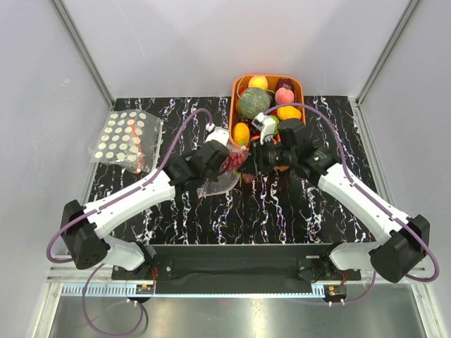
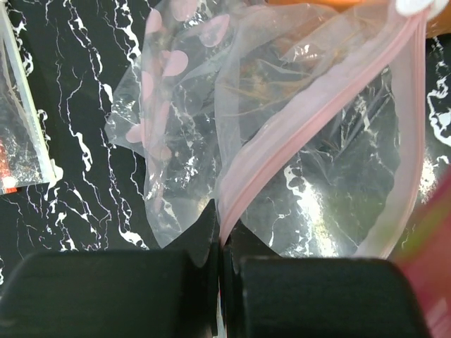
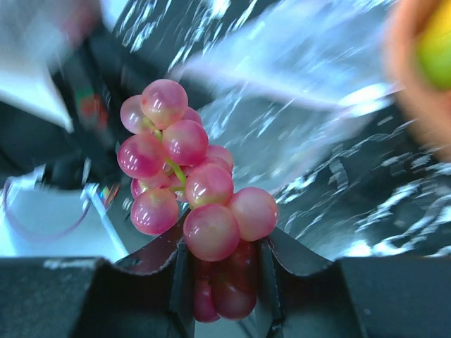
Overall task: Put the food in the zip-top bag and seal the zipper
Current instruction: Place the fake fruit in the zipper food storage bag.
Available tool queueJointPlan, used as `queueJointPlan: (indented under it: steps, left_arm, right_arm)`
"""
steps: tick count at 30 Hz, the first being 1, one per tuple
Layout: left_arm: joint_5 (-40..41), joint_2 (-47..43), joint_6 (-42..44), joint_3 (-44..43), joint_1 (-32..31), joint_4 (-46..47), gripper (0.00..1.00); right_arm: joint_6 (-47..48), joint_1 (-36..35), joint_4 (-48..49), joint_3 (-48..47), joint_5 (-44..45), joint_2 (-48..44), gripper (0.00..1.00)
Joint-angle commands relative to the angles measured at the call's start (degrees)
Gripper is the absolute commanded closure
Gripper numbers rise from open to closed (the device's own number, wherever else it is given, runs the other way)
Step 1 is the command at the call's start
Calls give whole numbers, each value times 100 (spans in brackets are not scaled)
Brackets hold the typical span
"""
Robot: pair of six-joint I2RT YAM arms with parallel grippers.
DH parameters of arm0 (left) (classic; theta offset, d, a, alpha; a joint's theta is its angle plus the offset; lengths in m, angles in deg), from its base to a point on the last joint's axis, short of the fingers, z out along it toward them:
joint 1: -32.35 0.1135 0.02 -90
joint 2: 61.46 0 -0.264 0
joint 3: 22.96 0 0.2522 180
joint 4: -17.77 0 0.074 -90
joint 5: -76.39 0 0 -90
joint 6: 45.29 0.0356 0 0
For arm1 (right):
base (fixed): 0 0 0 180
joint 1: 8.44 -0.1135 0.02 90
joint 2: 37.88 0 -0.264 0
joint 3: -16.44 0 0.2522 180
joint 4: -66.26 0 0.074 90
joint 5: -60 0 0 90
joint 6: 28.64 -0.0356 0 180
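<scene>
The zip-top bag is clear, crinkly plastic with pale pink dots, and it hangs from my left gripper at the table's middle. In the left wrist view the left gripper is shut on the pink zipper strip, and the bag gapes open beyond it. My right gripper faces the bag's mouth and is shut on the food, a bunch of pink-red grapes. The right wrist view shows the grapes clamped between the right gripper's black fingers, with the blurred bag behind them.
An orange basket of fruit stands at the back, just behind the right gripper. A second clear bag with cream dots and an orange-red strip lies at the back left. Grey walls enclose the black marbled table.
</scene>
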Motion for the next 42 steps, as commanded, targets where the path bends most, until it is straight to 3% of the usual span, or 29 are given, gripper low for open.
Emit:
queueJointPlan:
  steps: [1, 10, 19, 23, 35, 42]
  left_arm:
    - [-58, -113, 26, -318, 33, 64, 100]
    - [-243, -78, -44, -335, 24, 108, 100]
    - [-392, -69, -360, 244, 16, 747, 100]
    - [-305, -148, -598, 631, -203, 1144, 100]
    - [-6, -183, -581, 526, -512, 1153, 100]
    - [-601, -271, -607, 641, -538, 1452, 100]
  right_arm:
    - [-356, -260, 226, 240, -171, -236, 77]
    - [-902, -295, 464, 891, 57, -263, 77]
    - [-2352, -295, 112, 312, 471, 386, 78]
    - [-2590, -295, 183, 118, 418, 774, 78]
    - [-3433, -304, 1070, 171, 49, 1214, 74]
    - [-3557, -506, 1115, 118, 645, 1328, 74]
